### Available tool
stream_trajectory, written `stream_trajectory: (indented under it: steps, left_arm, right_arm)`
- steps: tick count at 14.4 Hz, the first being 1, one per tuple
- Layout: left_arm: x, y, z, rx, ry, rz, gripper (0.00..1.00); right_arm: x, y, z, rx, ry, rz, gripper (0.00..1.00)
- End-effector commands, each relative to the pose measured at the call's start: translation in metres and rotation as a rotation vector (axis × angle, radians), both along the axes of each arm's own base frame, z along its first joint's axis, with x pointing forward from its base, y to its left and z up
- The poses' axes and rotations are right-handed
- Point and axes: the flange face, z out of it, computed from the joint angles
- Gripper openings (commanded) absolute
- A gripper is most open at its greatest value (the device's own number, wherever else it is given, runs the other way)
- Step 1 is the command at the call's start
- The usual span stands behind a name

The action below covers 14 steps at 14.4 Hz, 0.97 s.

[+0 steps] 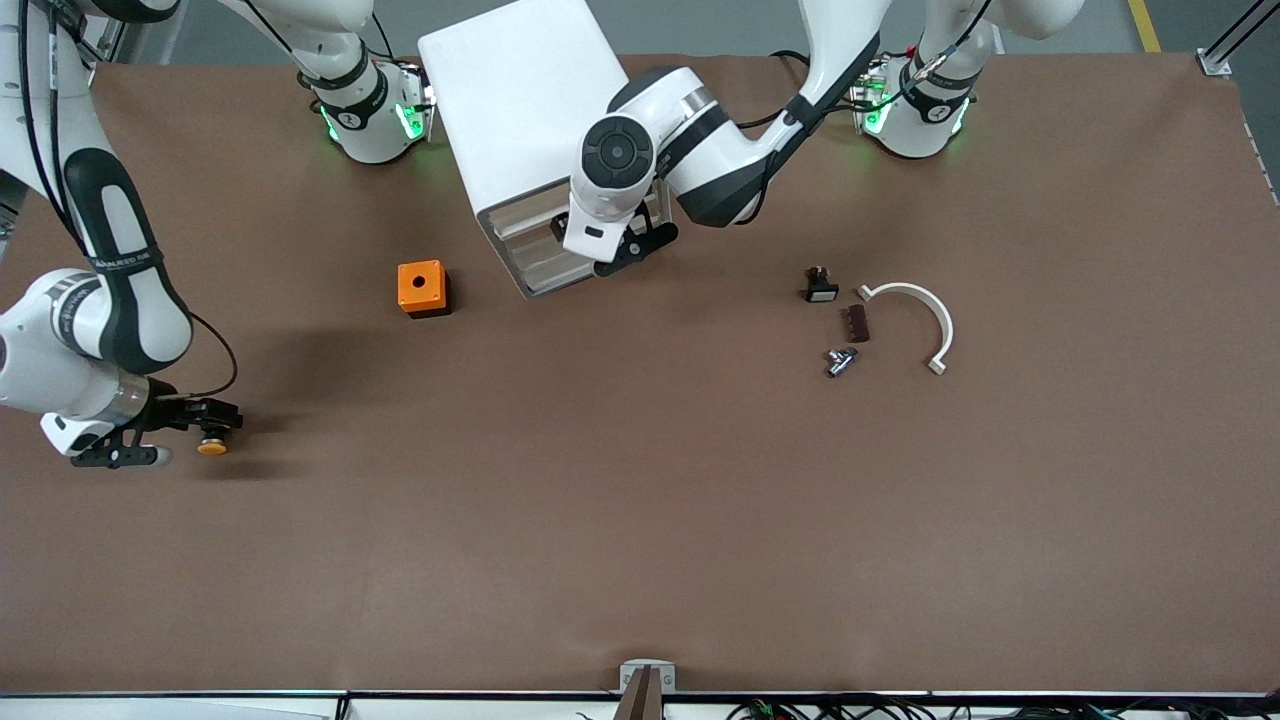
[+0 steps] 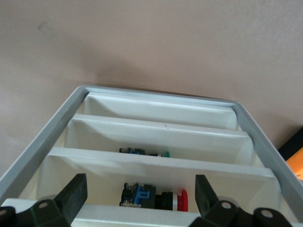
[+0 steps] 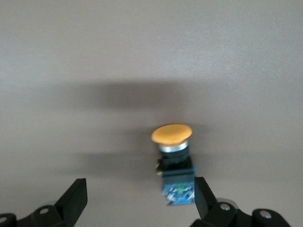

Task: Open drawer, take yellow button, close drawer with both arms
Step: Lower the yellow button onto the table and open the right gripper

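Observation:
The button (image 1: 211, 447), with an orange-yellow cap and a dark blue body, lies on the brown table near the right arm's end. My right gripper (image 1: 195, 432) is low over it, open. In the right wrist view the button (image 3: 173, 156) lies close beside one finger (image 3: 202, 194), with the gripper (image 3: 139, 189) spread wide. My left gripper (image 1: 625, 250) is open at the front of the white cabinet (image 1: 520, 100). The drawer (image 1: 525, 218) is its highest front. In the left wrist view the open gripper (image 2: 140, 184) spans the drawer's rim (image 2: 142, 212).
An orange square box (image 1: 422, 288) with a hole stands beside the cabinet. Toward the left arm's end lie a small black part (image 1: 821, 288), a brown piece (image 1: 857, 323), a metal part (image 1: 840, 361) and a white curved piece (image 1: 933, 302). Lower drawers hold a red-capped button (image 2: 156, 198).

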Motion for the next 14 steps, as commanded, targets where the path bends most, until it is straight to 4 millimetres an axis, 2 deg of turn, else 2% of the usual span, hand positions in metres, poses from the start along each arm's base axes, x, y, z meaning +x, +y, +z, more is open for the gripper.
stream_trajectory:
  steps: [1, 2, 7, 9, 11, 12, 14]
  left_arm:
    - [-0.016, -0.009, -0.004, -0.008, 0.041, 0.008, 1.00]
    - [-0.018, -0.009, -0.007, -0.006, 0.051, 0.009, 1.00]
    - [-0.023, -0.011, -0.007, -0.009, 0.077, 0.026, 1.00]
    - [-0.015, -0.006, -0.001, -0.015, 0.068, 0.037, 1.00]
    - [0.004, 0.005, 0.007, -0.009, 0.015, 0.046, 1.00]
    - [0.027, 0.021, 0.019, 0.006, -0.044, 0.060, 1.00]
    - [0.069, 0.054, 0.054, 0.032, -0.133, 0.081, 1.00]
  right_arm:
    - [0.009, 0.013, 0.049, 0.017, 0.035, -0.020, 1.00]
    - [0.011, 0.018, 0.065, 0.018, 0.038, -0.012, 1.00]
    - [0.010, 0.086, 0.170, -0.064, 0.137, -0.106, 1.00]
    - [0.000, 0.090, 0.206, -0.062, 0.148, -0.100, 1.00]
    - [-0.016, 0.096, 0.243, -0.062, 0.149, -0.095, 1.00]
    - [-0.023, 0.101, 0.259, -0.062, 0.143, -0.093, 1.00]
    - [-0.036, 0.108, 0.281, -0.055, 0.141, -0.091, 1.00]
